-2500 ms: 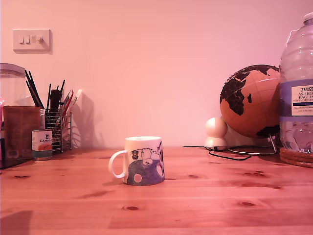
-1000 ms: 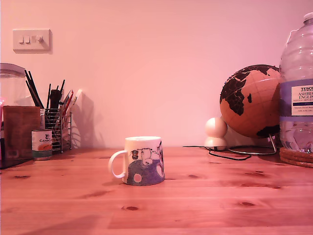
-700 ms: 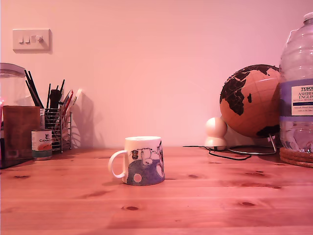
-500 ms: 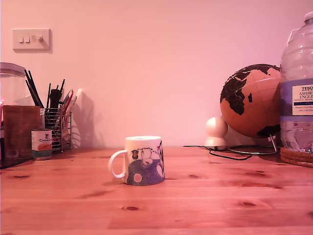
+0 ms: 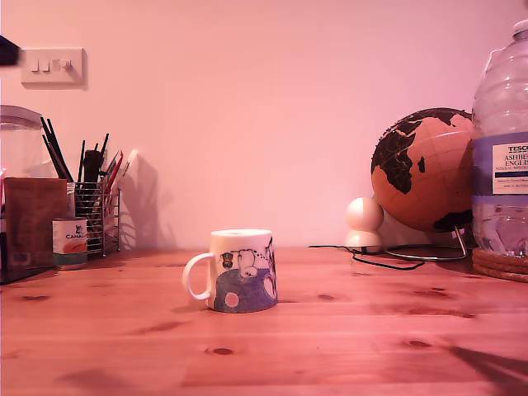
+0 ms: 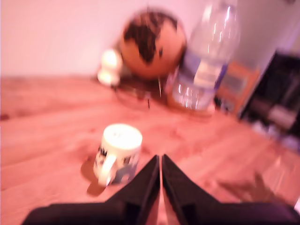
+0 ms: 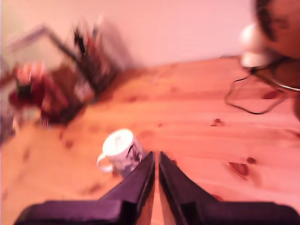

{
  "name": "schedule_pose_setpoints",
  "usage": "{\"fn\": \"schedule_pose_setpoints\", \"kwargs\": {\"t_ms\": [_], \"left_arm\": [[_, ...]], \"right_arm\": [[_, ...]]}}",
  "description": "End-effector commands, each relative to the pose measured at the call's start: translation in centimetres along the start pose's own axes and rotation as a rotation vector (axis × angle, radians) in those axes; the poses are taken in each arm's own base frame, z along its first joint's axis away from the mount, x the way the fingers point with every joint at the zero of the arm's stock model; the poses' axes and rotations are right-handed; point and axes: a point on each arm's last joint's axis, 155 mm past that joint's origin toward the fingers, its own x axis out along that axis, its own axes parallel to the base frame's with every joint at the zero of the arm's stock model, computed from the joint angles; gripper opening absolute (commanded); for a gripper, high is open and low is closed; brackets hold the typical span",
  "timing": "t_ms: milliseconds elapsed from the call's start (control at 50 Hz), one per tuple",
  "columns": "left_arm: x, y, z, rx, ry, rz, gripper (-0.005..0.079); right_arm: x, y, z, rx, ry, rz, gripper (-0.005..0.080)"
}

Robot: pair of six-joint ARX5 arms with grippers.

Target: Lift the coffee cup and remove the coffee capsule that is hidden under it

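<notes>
Black and blurred, my first tool (image 6: 160, 161) hangs above the pine surface (image 5: 346, 338) with its jaws pressed together on nothing; my second tool (image 7: 156, 159) is likewise clenched and empty. Both point at the coffee cup (image 5: 237, 271), which stands mouth down, apart from either tool, handle toward the exterior view's left. No coffee capsule shows. Nothing stands between the tools and the cup. Well back by the wall, at the exterior view's right, are a cork globe (image 5: 422, 169), a large water bottle (image 5: 501, 140), a white two-ball object (image 5: 364, 224) and a black cable (image 5: 375, 256). At its left are a mesh pen holder (image 5: 97, 210) and a small tin can (image 5: 70, 242).
</notes>
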Motion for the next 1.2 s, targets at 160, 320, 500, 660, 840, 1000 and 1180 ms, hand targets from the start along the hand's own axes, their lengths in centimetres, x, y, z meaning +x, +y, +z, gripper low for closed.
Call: {"fn": "schedule_pose_setpoints", "kwargs": {"t_ms": [160, 320, 500, 660, 840, 1000, 1180], "left_arm": [[3.9, 1.5, -0.9, 0.057, 0.212, 0.007, -0.0017], [7.0, 2.5, -1.6, 0.067, 0.316, 0.021, 0.0009], [10.3, 3.1, -2.2, 0.128, 0.398, 0.030, 0.0398], [13.0, 3.5, -3.3, 0.184, 0.495, 0.034, 0.0436], [15.7, 4.3, -5.0, 0.271, 0.602, 0.056, 0.0443], [17.2, 5.7, -6.5, 0.284, 0.708, 0.091, 0.0505], [18.2, 7.7, -8.4, 0.318, 0.810, 0.122, 0.0506]], "right_arm": [[4.8, 1.7, -1.7, -0.062, 0.207, 0.092, 0.0007], [7.7, 2.5, -3.8, -0.129, 0.319, 0.111, 0.0043], [9.9, 3.1, -6.5, -0.183, 0.419, 0.122, 0.0096], [11.0, 3.2, -7.6, -0.264, 0.460, 0.119, 0.0116], [12.3, 2.7, -7.5, -0.396, 0.475, 0.088, 0.0132], [13.5, 2.1, -6.6, -0.486, 0.473, 0.046, 0.0193], [15.0, 2.0, -5.3, -0.501, 0.448, 0.033, 0.0235]]}}
